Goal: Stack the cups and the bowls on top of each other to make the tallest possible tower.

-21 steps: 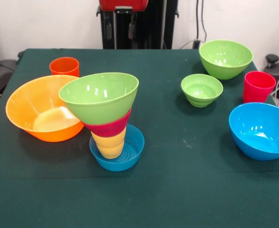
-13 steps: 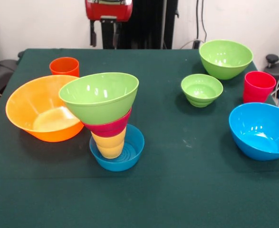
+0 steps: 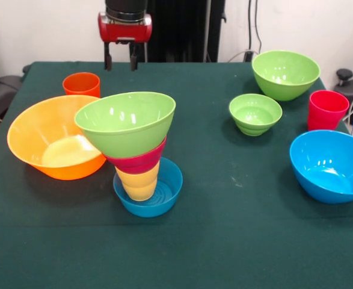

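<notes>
The glossy big blue plastic bowl (image 3: 331,164) is cut by the right edge. A big green plastic bowl (image 3: 127,122) hides part of the wide orange plastic bowl (image 3: 49,146) and the small red bowl's (image 3: 139,161) interior.

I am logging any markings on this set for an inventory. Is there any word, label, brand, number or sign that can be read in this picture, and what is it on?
None can be read.
The bowls and cups, including the tower, the orange bowl and the red cup, show plain glossy colour, no print.
The gripper and its red housing show no legible label.
</notes>
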`<state>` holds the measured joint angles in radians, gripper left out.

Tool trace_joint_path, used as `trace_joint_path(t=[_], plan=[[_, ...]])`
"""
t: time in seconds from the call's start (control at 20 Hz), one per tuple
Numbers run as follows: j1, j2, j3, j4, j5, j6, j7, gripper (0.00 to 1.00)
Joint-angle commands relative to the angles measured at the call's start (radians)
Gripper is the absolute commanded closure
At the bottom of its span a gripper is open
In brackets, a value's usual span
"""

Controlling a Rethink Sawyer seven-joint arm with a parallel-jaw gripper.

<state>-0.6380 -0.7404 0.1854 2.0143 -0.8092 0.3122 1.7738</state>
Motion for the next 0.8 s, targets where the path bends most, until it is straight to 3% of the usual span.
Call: trace_joint_path(t=[0.05,0.2,0.55,0.8], plan=[[0.082,0.072,-0.046,-0.088,-0.117,-0.076,0.066,0.00],[0.142,0.078,-0.095,-0.144,-0.172,-0.100,0.081,0.00],[0.198,0.069,-0.103,-0.233,-0.249,-0.079,0.016,0.00],[0.123,0.060,-0.004,-0.242,-0.244,-0.042,-0.108,0.00]])
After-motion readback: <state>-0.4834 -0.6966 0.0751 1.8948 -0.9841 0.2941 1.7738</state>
